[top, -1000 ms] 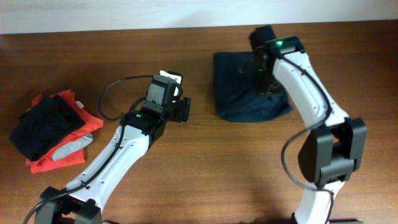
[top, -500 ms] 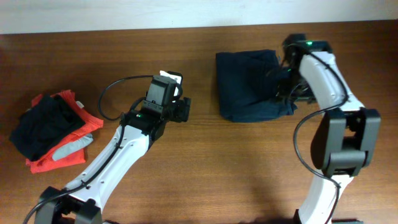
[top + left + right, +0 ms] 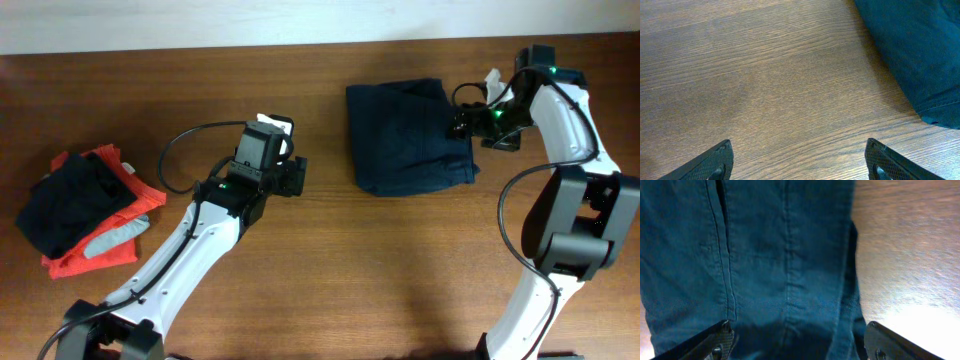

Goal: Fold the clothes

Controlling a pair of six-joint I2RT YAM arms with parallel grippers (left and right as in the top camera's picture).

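Observation:
The clothes (image 3: 408, 137), a dark navy denim-like garment, lie folded into a rough square on the table behind the middle. My right gripper (image 3: 464, 122) hovers at their right edge, open, with nothing between its fingers. In the right wrist view the navy fabric (image 3: 765, 255) with its seams fills the left two thirds of the frame under the open right gripper (image 3: 800, 345). My left gripper (image 3: 292, 178) stands open over bare wood to the left of the clothes. The left wrist view shows the open left gripper (image 3: 799, 162) and a corner of the clothes (image 3: 920, 50) at the upper right.
A pile of other garments sits at the far left: a black one (image 3: 70, 205) on top of red-orange (image 3: 100, 255) and grey (image 3: 118, 234) folded ones. A black cable (image 3: 185, 140) loops off the left arm. The table's back edge (image 3: 200, 48) meets a pale wall.
My right gripper has opened, let go of the clothes and swung right from above them to their right edge. The clothes now lie flatter. The left arm has not moved.

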